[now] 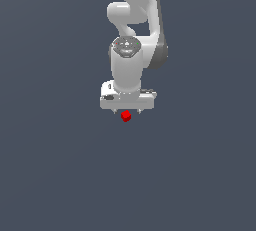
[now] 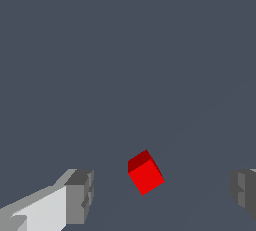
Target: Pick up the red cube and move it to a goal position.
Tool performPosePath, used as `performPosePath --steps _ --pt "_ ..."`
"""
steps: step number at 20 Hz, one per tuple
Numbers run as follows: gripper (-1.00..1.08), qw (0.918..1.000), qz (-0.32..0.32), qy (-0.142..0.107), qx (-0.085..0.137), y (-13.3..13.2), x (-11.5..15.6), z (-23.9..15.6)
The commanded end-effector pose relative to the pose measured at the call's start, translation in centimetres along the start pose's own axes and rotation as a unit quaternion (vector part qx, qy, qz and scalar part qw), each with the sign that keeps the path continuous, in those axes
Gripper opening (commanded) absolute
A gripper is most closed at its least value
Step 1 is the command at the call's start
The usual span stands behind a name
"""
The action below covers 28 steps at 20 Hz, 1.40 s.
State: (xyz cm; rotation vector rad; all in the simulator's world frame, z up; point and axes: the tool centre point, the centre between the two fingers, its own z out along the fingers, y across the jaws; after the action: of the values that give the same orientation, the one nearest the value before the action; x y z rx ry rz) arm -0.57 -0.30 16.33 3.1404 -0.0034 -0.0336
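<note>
The white arm (image 1: 134, 35) is reaching down over the plain grey tabletop (image 1: 55, 175), pointing its hand (image 1: 127, 110) straight at the surface. The hand is standing wide open, gripping nothing. The red cube (image 1: 126, 116) is sitting below the two spread fingers (image 2: 80, 195), turned at an angle, touching neither.

A flat, dark slate-grey backdrop (image 1: 50, 175) fills both views (no walls or furniture discernible), evenly and softly lit.
</note>
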Motion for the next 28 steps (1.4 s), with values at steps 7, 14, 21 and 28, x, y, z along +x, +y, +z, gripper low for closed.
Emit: performPosePath --steps 7,14,21,28 --pt "1.0 0.9999 -0.014 0.001 0.0 -0.1 -0.3 0.7" --pt "1.0 0.9979 -0.065 0.002 0.0 -0.2 -1.6 3.2" --pt "1.0 0.9885 -0.151 0.006 -0.001 -0.2 -3.7 7.6" --pt "1.0 0.9733 -0.229 0.009 -0.001 0.2 -5.5 11.7"
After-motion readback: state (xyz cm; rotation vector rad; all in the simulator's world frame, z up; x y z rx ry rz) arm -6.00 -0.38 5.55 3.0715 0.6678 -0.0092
